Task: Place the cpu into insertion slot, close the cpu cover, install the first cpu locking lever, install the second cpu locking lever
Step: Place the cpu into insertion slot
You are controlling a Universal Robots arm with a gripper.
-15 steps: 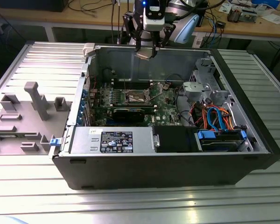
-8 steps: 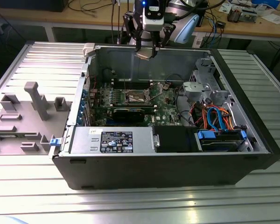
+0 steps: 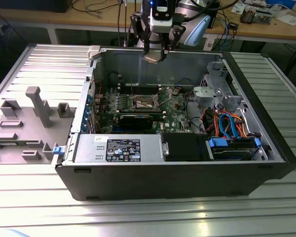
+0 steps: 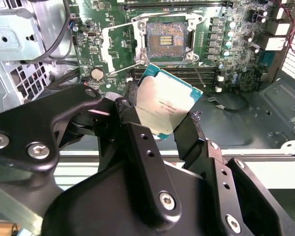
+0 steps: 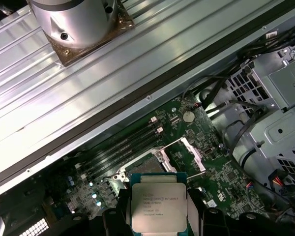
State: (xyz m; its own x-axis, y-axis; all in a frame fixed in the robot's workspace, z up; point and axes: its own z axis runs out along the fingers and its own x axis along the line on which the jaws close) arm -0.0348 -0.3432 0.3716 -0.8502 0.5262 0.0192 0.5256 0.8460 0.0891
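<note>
Jaws: shut on two sides of the cpu (image 4: 164,105); gripper (image 3: 155,51) hangs over the case (image 3: 187,170).
Cover (image 5: 192,153): flipped open beside the slot (image 4: 167,40).
Cpu: high above the slot, well apart, turned a bit against it.
Slot: open, pins bare.
Risk: a crooked chip may land wrong and bend pins.

Robotics lab rigged for computer assembly.
Told by an open computer case (image 3: 163,177) lying flat on a ribbed metal desk (image 3: 138,217), a grey moulded parts fixture (image 3: 24,128) on it at the exterior view's left, a robot arm (image 3: 192,22) hanging over the case's far wall, and beyond, along the far edge, a wooden desk (image 3: 271,32) littered with loose cables (image 3: 96,7), small electronic boxes (image 3: 249,16) and papers (image 3: 291,19).
</note>
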